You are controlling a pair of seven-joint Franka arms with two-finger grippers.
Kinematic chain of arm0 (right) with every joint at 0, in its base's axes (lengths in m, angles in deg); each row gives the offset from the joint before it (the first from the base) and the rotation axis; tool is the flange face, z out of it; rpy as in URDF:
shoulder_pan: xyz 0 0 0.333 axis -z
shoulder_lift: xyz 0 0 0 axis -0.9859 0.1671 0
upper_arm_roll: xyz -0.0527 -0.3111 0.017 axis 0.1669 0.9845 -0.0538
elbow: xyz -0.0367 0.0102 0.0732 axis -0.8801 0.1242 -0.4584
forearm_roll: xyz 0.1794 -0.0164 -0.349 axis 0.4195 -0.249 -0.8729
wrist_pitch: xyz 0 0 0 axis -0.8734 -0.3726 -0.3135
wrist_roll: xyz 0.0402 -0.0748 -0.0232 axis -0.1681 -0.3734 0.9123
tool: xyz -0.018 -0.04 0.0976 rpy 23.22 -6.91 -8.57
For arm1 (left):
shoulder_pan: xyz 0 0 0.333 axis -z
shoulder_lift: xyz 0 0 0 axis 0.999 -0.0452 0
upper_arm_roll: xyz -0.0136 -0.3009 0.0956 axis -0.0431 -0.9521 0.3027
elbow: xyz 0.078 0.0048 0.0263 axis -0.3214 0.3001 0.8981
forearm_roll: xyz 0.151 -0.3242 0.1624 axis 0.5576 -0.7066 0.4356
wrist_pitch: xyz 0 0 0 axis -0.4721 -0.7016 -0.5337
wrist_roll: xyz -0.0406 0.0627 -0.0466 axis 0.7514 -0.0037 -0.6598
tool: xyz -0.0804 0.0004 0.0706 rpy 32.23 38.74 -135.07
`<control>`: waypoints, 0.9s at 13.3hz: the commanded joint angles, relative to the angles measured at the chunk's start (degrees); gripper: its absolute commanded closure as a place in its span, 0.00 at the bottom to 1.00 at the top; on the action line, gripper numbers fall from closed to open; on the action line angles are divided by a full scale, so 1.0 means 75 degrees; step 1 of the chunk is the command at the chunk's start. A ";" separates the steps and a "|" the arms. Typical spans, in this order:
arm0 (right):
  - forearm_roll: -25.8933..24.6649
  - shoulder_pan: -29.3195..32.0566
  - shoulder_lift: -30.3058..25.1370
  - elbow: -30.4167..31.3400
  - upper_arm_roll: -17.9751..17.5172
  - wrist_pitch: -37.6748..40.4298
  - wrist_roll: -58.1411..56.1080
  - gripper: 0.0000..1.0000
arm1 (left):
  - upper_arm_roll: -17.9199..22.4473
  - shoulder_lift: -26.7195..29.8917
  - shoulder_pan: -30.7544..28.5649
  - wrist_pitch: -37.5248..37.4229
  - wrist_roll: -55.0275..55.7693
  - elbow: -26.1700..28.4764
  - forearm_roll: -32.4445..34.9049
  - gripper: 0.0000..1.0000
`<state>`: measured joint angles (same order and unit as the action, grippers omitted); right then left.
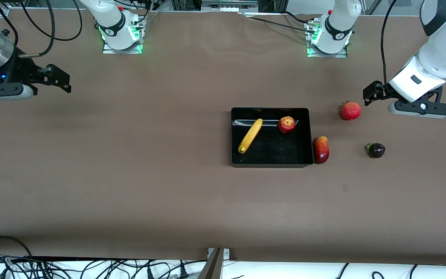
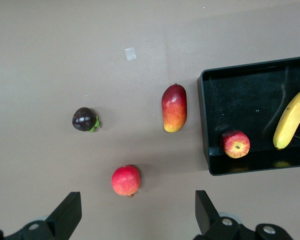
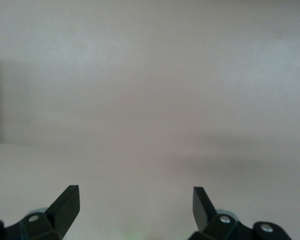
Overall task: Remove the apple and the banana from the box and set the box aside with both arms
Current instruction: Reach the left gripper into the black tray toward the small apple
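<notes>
Box (image 1: 271, 159) holds apple (image 1: 287, 124) and banana (image 1: 250, 135).

I see a glossy black box (image 1: 271, 162) on the brown table (image 1: 130, 174). Inside the box, the banana (image 1: 250, 135) is plain yellow, and the apple (image 1: 287, 124) is red with yellow streaks. Touching the box's outer wall, the mango (image 1: 321, 149) is dark red fading to orange-yellow. Near the box, toward the left arm's end, the pomegranate (image 1: 350, 111) is plain red, and a small round fruit (image 1: 376, 150) is dark purple with a green stem. Both arms are white with black grippers.
</notes>
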<state>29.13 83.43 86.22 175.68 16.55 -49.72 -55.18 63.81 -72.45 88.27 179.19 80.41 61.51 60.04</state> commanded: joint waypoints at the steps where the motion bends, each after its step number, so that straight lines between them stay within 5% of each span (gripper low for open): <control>1: -0.0459 -0.0136 -0.0084 -0.0008 -0.0122 0.0056 0.0066 0.00 | -0.0169 -0.0691 0.0224 -0.0147 -0.0018 -0.0317 -0.0355 0.00; 7: -0.0354 -0.0137 -0.0048 -0.0020 -0.0075 -0.0179 0.0090 0.00 | -0.0369 -0.2286 0.1279 0.0999 0.2276 -0.0026 -0.0347 0.00; 12: -0.0005 -0.0137 -0.0048 -0.0055 -0.0063 -0.0167 0.0090 0.00 | -0.0381 -0.2335 0.2077 0.3013 0.3228 0.1543 0.0236 0.00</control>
<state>27.22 82.50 86.06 175.67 16.04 -50.81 -54.99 60.54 -91.61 103.11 196.65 103.41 68.29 58.58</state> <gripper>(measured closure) 0.000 0.000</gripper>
